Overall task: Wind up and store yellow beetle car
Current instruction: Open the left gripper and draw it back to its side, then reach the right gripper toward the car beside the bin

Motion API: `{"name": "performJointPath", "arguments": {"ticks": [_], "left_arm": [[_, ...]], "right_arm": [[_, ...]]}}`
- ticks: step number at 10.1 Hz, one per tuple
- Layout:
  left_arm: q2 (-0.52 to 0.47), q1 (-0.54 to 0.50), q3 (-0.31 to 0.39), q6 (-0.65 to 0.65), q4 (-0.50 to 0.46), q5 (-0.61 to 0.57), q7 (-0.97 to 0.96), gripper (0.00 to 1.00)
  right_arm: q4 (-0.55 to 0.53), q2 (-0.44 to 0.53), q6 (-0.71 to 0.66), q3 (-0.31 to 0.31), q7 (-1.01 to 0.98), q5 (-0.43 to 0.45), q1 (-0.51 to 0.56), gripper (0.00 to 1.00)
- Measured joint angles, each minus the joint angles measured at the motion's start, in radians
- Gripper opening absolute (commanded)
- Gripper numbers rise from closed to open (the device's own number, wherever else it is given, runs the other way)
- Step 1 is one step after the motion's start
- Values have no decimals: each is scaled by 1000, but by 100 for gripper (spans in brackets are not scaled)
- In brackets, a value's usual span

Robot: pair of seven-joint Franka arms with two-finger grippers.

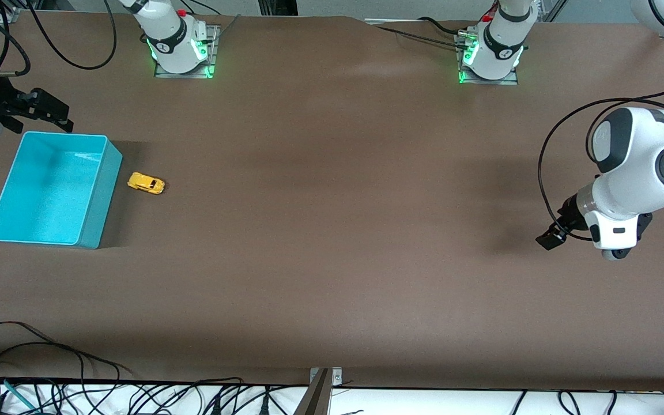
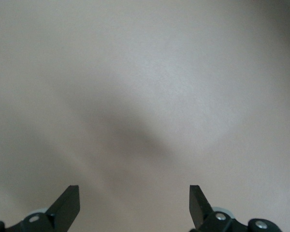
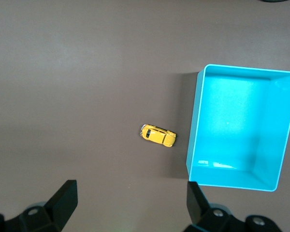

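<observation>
Brown table, yellow beetle car beside turquoise bin, left wrist view shows only tabletop, both jaws open

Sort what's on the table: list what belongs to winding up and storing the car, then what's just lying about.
For the job:
- yellow beetle car, on the table beside the bin
- turquoise bin, nothing in it
- right gripper, jaws open
- left gripper, jaws open, over bare table

Lying about:
- loose cables along the table edge nearest the front camera

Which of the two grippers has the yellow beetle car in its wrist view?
The right gripper: its view shows the yellow beetle car beside the turquoise bin. The left gripper sees only bare table. Both are open.
</observation>
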State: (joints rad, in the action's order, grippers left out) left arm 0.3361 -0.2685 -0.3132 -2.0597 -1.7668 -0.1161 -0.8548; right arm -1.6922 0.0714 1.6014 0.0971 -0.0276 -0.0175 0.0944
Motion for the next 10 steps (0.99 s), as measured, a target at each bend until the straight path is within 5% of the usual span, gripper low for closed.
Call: {"name": "performJointPath", "arguments": {"ticks": [10], "left_arm": [[-62, -1, -26, 257, 129, 10, 495, 100]], "right_arm": [[2, -23, -1, -10, 0, -3, 4, 100]]}}
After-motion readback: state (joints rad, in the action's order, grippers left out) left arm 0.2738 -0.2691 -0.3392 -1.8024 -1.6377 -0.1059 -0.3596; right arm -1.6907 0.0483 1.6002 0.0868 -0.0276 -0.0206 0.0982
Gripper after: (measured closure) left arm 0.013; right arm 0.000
